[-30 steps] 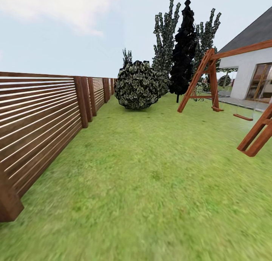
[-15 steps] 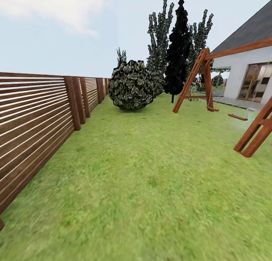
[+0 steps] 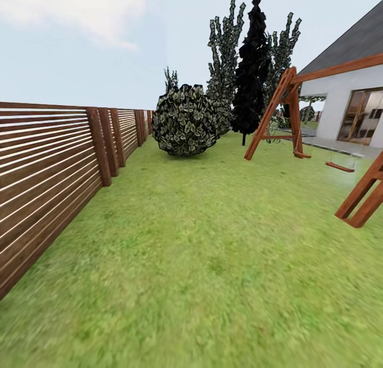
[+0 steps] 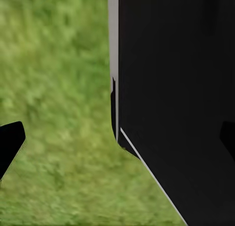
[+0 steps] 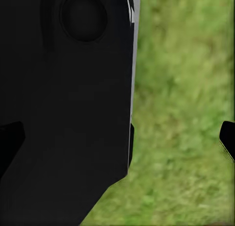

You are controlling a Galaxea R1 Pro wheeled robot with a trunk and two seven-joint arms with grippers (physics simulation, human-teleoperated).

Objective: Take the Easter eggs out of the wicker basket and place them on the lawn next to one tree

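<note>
Stretching away from the camera, the lawn [image 3: 213,240] fills the near and middle ground of the head view, mottled green and flat. Along the left runs a slatted wooden fence [image 3: 48,166], receding toward the far end. Out there sits a round dark-green bush [image 3: 185,120], and just right of it stands a narrow near-black cypress [image 3: 254,70] with paler, ragged trees [image 3: 226,54] behind. On the right, a wooden swing frame [image 3: 290,113] straddles the grass, a seat [image 3: 340,167] hanging low beside it, and a white house [image 3: 351,91] with glazed doors closes off the far right.

Down at the left wrist, the left hand [image 4: 117,142] shows dark fingertips [image 4: 10,140] set wide apart over grass, open and carrying nothing, with a black body panel [image 4: 181,88] alongside. Same story at the right wrist: the right hand [image 5: 120,142] is spread open, empty, above the lawn beside the robot's dark body [image 5: 73,88].
</note>
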